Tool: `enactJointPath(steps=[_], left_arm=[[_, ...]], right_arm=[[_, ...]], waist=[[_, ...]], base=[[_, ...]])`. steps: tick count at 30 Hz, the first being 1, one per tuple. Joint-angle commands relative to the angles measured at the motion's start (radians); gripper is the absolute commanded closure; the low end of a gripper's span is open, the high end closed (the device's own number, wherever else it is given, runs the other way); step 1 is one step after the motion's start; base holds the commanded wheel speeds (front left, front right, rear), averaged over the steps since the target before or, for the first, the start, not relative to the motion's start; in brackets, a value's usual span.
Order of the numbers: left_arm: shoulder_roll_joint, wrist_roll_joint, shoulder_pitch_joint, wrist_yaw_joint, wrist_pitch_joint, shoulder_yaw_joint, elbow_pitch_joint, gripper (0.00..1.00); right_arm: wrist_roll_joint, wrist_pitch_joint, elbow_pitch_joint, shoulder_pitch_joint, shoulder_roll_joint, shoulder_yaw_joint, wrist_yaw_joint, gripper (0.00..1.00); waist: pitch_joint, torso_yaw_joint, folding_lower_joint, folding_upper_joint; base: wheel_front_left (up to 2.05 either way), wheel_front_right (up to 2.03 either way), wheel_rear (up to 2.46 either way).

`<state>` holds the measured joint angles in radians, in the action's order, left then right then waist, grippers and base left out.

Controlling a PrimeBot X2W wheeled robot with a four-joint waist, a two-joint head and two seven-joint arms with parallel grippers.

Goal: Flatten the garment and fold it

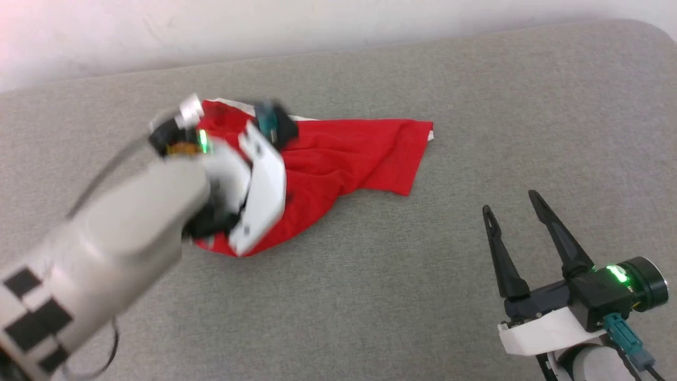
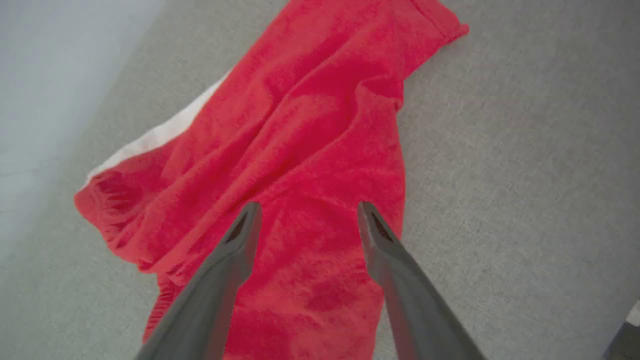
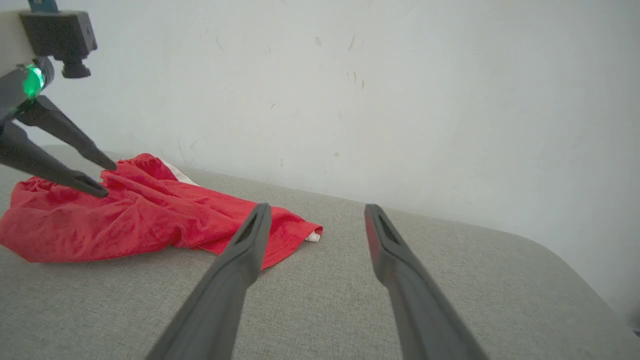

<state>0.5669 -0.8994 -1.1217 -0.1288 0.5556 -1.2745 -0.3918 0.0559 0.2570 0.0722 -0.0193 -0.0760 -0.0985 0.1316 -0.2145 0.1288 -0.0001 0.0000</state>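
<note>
- The garment (image 1: 359, 153) is lying crumpled and creased on the grey padded surface (image 1: 370, 296), so the step in hand is looking like the flattening: taking hold of one end so the cloth can be drawn out
- Doing this well is probably calling for a pinch at an outer edge or corner rather than mid-panel, since thin soft fabric grabbed in the folds is likely to bunch further
- A low, sideways pull away from the opposite end is seeming safer than a high lift, which is risking the cloth flopping over itself
- The right hand (image 1: 509, 202) is probably being needed at the hem corner (image 1: 407, 185) nearest it, to anchor that end while the other is drawn taut
- The left hand (image 2: 307, 215) is hanging over the garment with its fingers (image 2: 225, 270) spread and nothing between them
- In the right wrist view its tips are showing at the gathered end, either touching the cloth or somewhere above it; I cannot tell which
- In the left wrist view red cloth is lying under and ahead of both fingers, with the white band (image 2: 160, 135) off toward the wall (image 2: 50, 75)
- The right hand is also spread and empty, hanging over bare surface apart from the garment, which is lying ahead of it and to its left
</note>
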Motion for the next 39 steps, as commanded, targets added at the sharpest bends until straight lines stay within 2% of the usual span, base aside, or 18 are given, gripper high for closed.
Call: enactJointPath(steps=[1, 5, 10, 13, 14, 15, 24, 30, 35, 39], left_arm=[[0.016, 0.008, 0.043, -0.002, 0.037, -0.005, 0.028, 0.0], [0.038, 0.02, 0.108, -0.002, 0.124, -0.006, 0.063, 0.0], [0.033, 0.101, 0.165, -0.002, 0.156, -0.006, -0.031, 0.0], [0.026, 0.093, 0.196, -0.002, 0.165, -0.006, -0.061, 0.0], [0.026, 0.088, 0.204, -0.002, 0.169, -0.006, -0.055, 0.86], [0.028, 0.081, 0.209, -0.002, 0.172, -0.006, -0.041, 1.0], [0.072, 0.007, 0.153, -0.002, -0.066, -0.006, 0.105, 1.0], [0.113, -0.02, 0.243, -0.002, -0.134, -0.006, 0.282, 1.0], [0.083, -0.004, 0.404, -0.002, -0.142, -0.006, 0.364, 1.0], [0.036, 0.016, 0.518, -0.002, -0.133, -0.006, 0.357, 1.0]], right_arm=[[-0.004, 0.005, -0.003, -0.007, 0.002, 0.001, -0.001, 0.0], [-0.01, 0.005, -0.006, -0.025, 0.009, -0.002, -0.001, 0.0], [-0.016, 0.005, -0.012, -0.055, 0.015, -0.015, -0.001, 0.0], [-0.019, 0.005, -0.015, -0.06, 0.019, -0.014, -0.001, 0.0], [-0.019, 0.005, -0.016, -0.06, 0.019, -0.012, -0.001, 0.0], [-0.018, 0.005, -0.017, -0.058, 0.02, -0.007, -0.001, 0.0], [-0.009, 0.005, -0.024, -0.02, 0.023, 0.035, -0.001, 0.0], [-0.003, 0.005, -0.024, 0.009, 0.024, 0.054, -0.001, 0.0], [-0.004, 0.005, -0.024, 0.028, 0.021, 0.067, -0.001, 0.0], [-0.005, 0.005, -0.034, 0.038, 0.018, 0.068, -0.001, 0.0]], waist=[[-0.026, 0.03, 0.0001, 0.0], [-0.056, 0.058, 0.0001, 0.0], [-0.089, 0.088, 0.0001, 0.0], [-0.095, 0.096, 0.0001, 0.0], [-0.095, 0.096, 0.0001, 0.0], [-0.093, 0.094, 0.0001, 0.0], [-0.008, 0.033, 0.0001, 0.0], [0.044, 0.007, 0.0001, 0.0], [0.06, -0.003, 0.0001, 0.0], [0.065, -0.006, 0.0001, 0.0]], base=[[0.0, 0.0, 0.0], [0.0, 0.0, 0.0], [0.0, 0.0, 0.0], [0.0, 0.0, 0.0], [0.0, 0.0, 0.0], [0.0, 0.0, 0.0], [0.0, 0.0, 0.0], [0.0, 0.0, 0.0], [0.0, 0.0, 0.0], [0.0, 0.0, 0.0]])
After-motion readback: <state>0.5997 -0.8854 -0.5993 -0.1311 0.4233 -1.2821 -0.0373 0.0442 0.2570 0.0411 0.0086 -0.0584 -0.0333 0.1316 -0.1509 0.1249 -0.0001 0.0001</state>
